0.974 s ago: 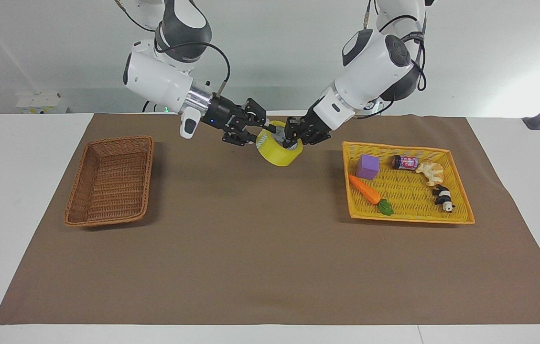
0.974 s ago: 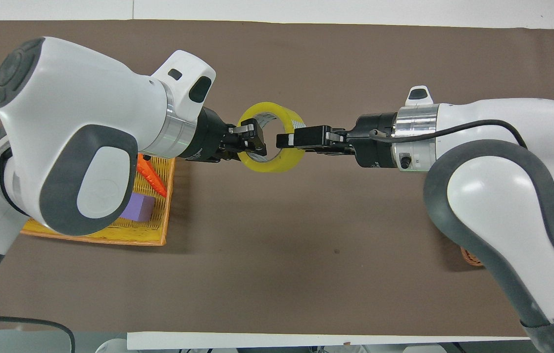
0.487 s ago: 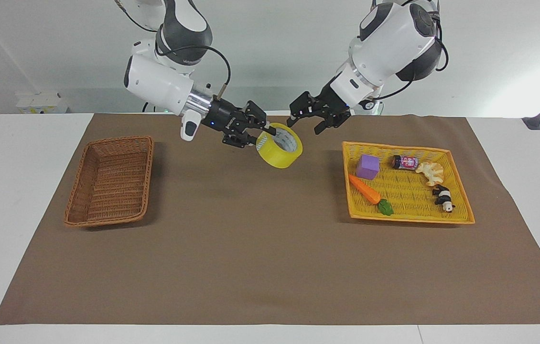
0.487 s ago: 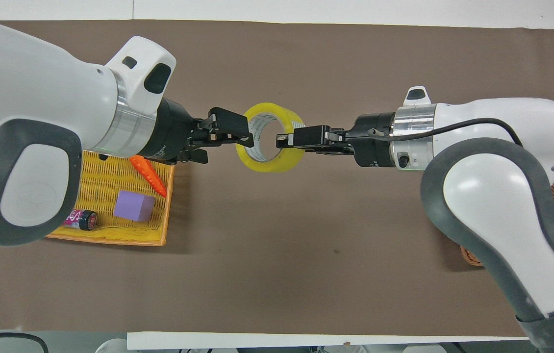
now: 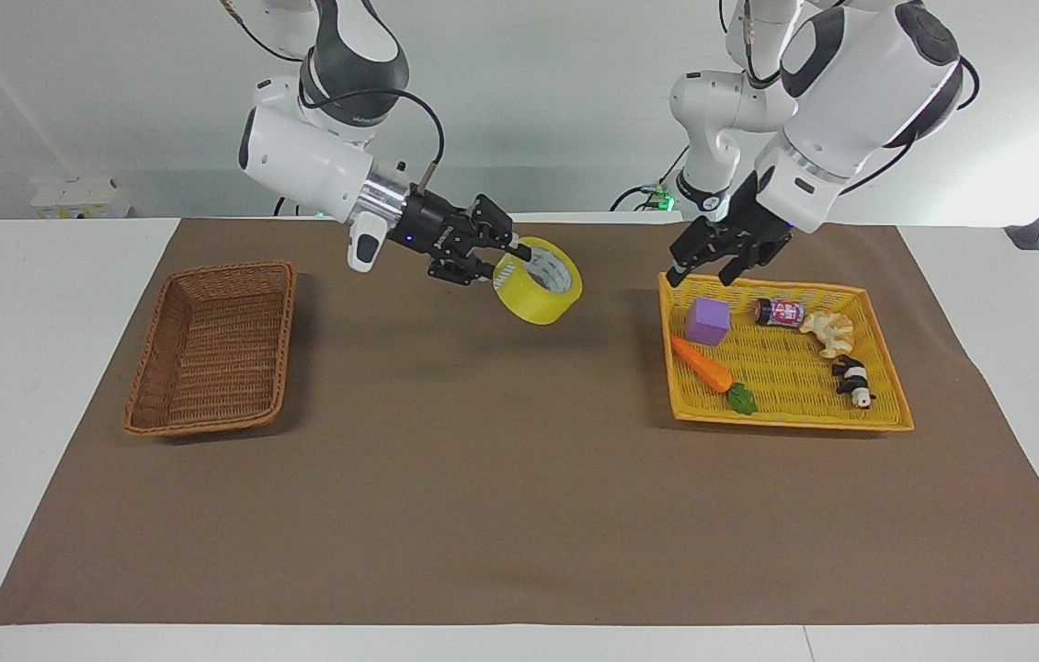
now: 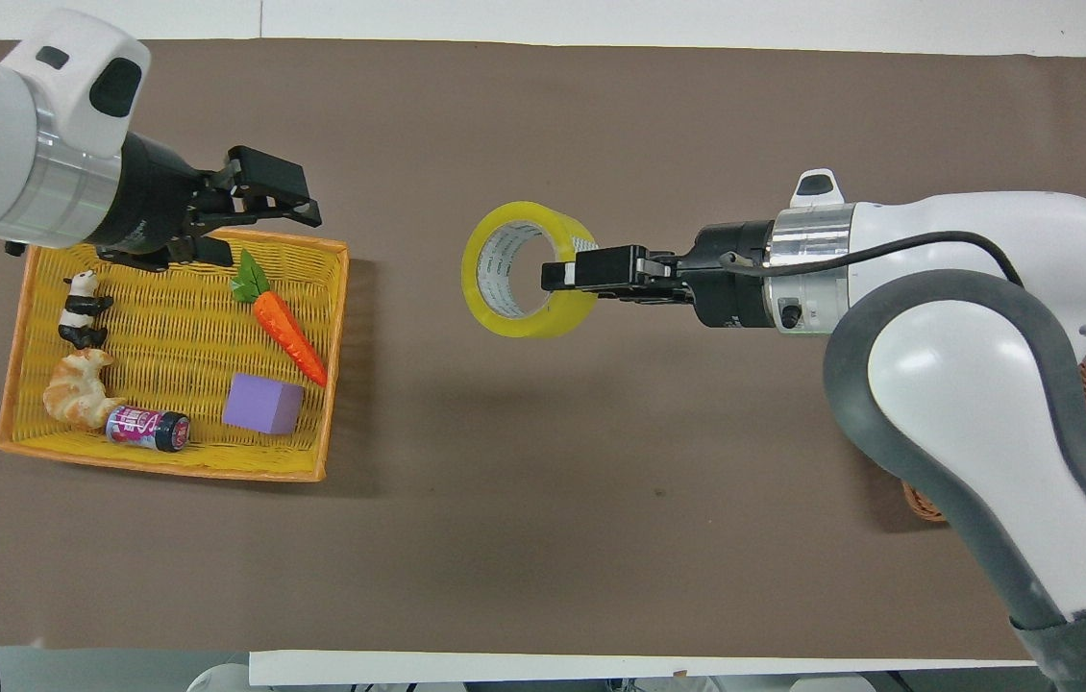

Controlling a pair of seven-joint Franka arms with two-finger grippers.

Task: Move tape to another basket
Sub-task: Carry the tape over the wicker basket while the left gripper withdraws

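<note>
The right gripper (image 5: 494, 260) is clamped on the wall of the tape (image 5: 538, 292), one finger inside the core and one outside, and holds the roll tilted in the air over the bare brown mat (image 5: 501, 478) in the middle of the table (image 5: 32, 386). The tape touches nothing but that gripper. Toward the right arm's end of the table sits the brown wicker basket (image 5: 207, 354), well apart from the tape; in the overhead view it is almost wholly hidden under the right arm.

The left gripper (image 5: 724, 262) hangs with its fingers spread and holds nothing, over the edge of the yellow basket (image 5: 887, 423) that lies farther from the robots; whether it is quite clear of the rim is hard to judge. In that yellow basket lie a purple cube (image 5: 708, 320), a carrot (image 5: 708, 368), a small can (image 5: 779, 313), a cat figure and a panda figure (image 5: 853, 381).
</note>
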